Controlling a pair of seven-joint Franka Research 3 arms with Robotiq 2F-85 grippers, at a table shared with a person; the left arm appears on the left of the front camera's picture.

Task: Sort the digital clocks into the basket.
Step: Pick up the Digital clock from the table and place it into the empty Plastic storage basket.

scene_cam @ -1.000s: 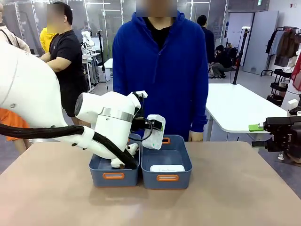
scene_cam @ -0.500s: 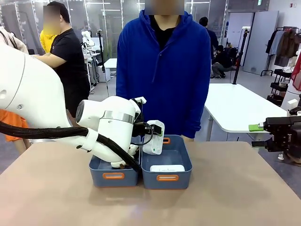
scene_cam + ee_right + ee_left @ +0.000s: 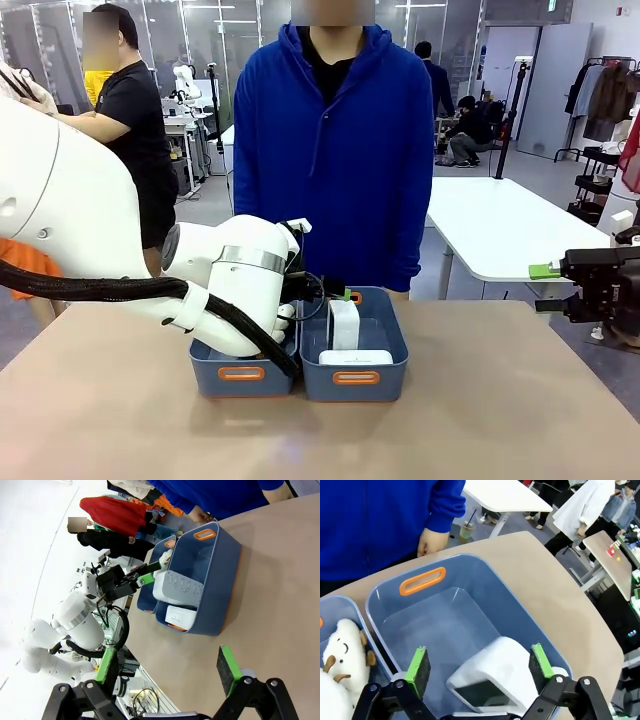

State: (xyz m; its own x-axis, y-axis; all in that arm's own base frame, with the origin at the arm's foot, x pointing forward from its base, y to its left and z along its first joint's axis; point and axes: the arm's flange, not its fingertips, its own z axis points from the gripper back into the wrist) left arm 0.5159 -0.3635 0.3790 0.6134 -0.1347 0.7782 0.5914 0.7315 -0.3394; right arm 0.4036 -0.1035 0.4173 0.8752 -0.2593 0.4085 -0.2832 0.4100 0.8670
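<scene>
One white digital clock point(image 3: 345, 322) stands on end inside the right blue-grey basket point(image 3: 398, 352), tilted over a second clock point(image 3: 356, 357) that lies flat at the basket's near end. My left gripper point(image 3: 338, 296) hovers just above the standing clock. In the left wrist view, my left gripper point(image 3: 479, 667) is open, its green pads point(image 3: 418, 671) spread either side of the clock point(image 3: 497, 672), with a gap showing on the left. My right gripper point(image 3: 546, 288) hangs open off the table's right edge, holding nothing; the right wrist view shows it point(image 3: 167, 672) far from the basket point(image 3: 220, 575).
A twin basket point(image 3: 212, 358) beside it holds cream plush toys point(image 3: 342, 645). A person in a blue hoodie point(image 3: 335, 150) stands at the far edge, one hand point(image 3: 432, 540) near the basket's orange handle point(image 3: 422, 580). Bare tabletop point(image 3: 500, 400) lies front and right.
My left gripper came down and carried the clock from above the rim into the right basket. Its fingers now stand apart around the clock. The right arm stayed still.
</scene>
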